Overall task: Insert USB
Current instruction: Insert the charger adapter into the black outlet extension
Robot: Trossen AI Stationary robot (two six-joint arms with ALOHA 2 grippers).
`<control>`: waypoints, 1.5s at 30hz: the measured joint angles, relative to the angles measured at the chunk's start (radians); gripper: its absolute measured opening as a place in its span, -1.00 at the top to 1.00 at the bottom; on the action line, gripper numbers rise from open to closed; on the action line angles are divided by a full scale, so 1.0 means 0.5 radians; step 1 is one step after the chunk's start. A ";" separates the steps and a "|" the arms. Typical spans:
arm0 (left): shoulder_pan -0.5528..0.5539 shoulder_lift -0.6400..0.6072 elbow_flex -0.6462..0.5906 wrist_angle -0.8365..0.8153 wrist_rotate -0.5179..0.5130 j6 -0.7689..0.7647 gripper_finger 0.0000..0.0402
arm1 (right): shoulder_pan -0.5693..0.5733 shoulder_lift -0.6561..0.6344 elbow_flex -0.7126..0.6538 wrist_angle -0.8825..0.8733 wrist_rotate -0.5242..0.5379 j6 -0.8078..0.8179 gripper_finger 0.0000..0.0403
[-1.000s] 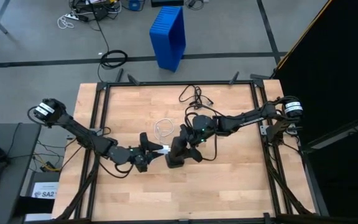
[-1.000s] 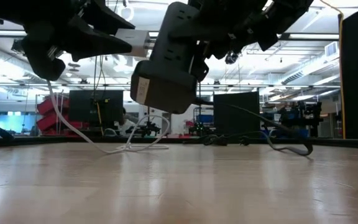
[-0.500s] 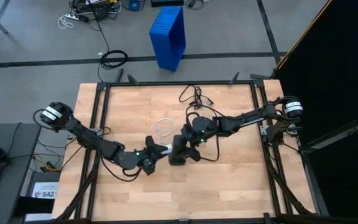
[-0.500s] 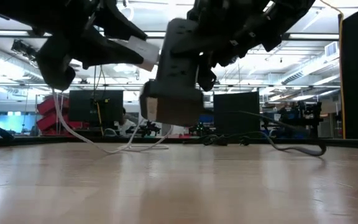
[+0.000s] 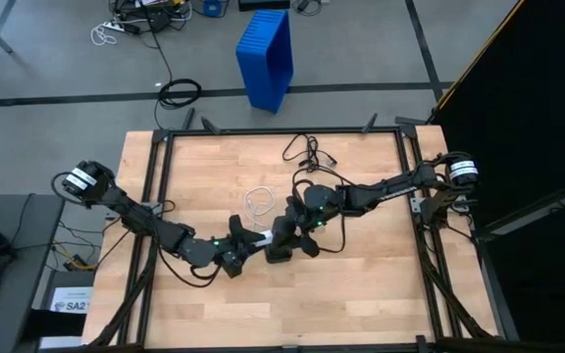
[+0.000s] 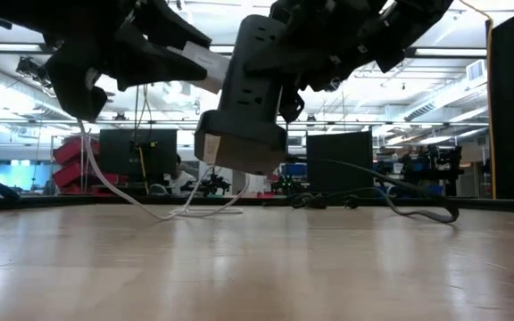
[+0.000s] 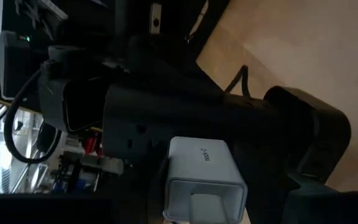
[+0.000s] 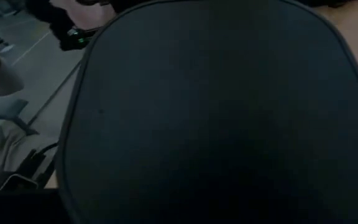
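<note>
Low view: left gripper (image 6: 199, 67), fingers clamped on the USB (image 6: 205, 64) plug, has closed onto the black box (image 6: 248, 98) gripped by right gripper (image 6: 315, 53) at three o'clock; insertion looks imminent.

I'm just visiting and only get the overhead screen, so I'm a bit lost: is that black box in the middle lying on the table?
Observer: No. From table height, the black box hangs clear above the wood, carried by the right hand.
Visitor: And the other arm?
Observer: Its wrist camera shows the left hand gripping a boxy white plug, right up against the box.
Visitor: Is it plugged in?
Observer: I can't tell. A thin white cable droops from that hand down to the table.
</note>
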 joint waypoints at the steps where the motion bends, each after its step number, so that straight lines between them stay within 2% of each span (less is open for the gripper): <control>1: -0.001 0.000 -0.001 0.013 0.011 0.004 0.30 | 0.003 0.000 0.000 0.002 -0.008 -0.009 -0.13; 10: -0.001 0.000 -0.002 0.049 0.051 0.039 0.30 | 0.013 0.000 0.000 0.026 -0.109 -0.091 -0.13; 14: -0.001 -0.001 0.004 0.094 0.135 0.031 0.30 | 0.013 0.000 0.000 0.090 -0.278 -0.161 -0.13; 20: 0.010 -0.001 0.004 0.188 0.234 -0.066 0.25 | 0.004 0.000 0.000 0.129 -0.348 -0.171 -0.13; 24: 0.026 -0.002 0.007 0.232 0.200 -0.069 0.14 | -0.003 0.002 0.000 0.301 -0.232 -0.139 -0.13; 29: 0.059 0.054 0.005 0.213 0.221 -0.067 0.27 | -0.002 0.002 0.000 0.247 -0.175 -0.036 -0.13; 32: 0.087 0.095 0.001 0.222 0.260 -0.081 0.27 | 0.002 0.002 0.000 0.173 -0.158 -0.016 -0.13; 39: 0.108 0.108 -0.005 0.290 0.293 -0.197 -0.04 | 0.003 0.002 0.000 0.174 -0.136 0.007 -0.13; 42: 0.107 0.104 -0.006 0.315 0.264 -0.258 -0.08 | 0.005 0.002 0.000 0.181 -0.069 -0.047 -0.13; 45: 0.094 0.085 -0.006 0.299 0.126 -0.248 -0.09 | -0.001 -0.003 0.001 0.146 0.060 -0.082 -0.13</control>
